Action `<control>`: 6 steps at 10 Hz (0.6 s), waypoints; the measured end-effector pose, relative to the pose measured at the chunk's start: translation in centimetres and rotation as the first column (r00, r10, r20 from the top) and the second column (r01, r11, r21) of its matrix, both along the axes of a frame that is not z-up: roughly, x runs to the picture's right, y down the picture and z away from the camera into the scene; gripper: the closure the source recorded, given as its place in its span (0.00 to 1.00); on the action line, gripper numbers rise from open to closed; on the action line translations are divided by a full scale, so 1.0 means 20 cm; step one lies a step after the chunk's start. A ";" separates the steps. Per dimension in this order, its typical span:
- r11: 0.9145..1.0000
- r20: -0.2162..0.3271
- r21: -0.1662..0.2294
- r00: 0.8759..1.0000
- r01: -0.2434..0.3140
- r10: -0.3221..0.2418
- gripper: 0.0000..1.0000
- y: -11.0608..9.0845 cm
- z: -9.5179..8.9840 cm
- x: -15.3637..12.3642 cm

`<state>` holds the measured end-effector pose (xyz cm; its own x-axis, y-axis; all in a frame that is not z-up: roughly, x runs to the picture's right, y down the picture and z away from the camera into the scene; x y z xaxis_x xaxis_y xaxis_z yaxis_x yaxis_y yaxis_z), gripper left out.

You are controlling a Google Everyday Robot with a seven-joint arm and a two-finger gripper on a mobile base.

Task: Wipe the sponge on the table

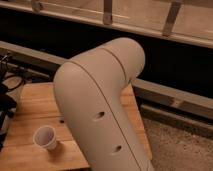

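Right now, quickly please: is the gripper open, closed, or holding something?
The gripper: cannot be told. It is out of sight, hidden behind the big white arm that leans over the table.

Light-brown plank table (35,102); sponge and jaws hidden from view.
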<state>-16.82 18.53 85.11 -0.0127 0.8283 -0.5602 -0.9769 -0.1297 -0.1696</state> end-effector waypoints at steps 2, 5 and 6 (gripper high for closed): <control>0.999 0.069 -0.004 0.997 -0.045 0.045 0.45 0.00 -0.01 0.03; 0.977 0.326 -0.046 0.922 -0.207 0.210 0.21 -0.02 -0.01 0.04; 0.972 0.381 -0.064 0.895 -0.225 0.232 0.20 -0.01 -0.01 0.01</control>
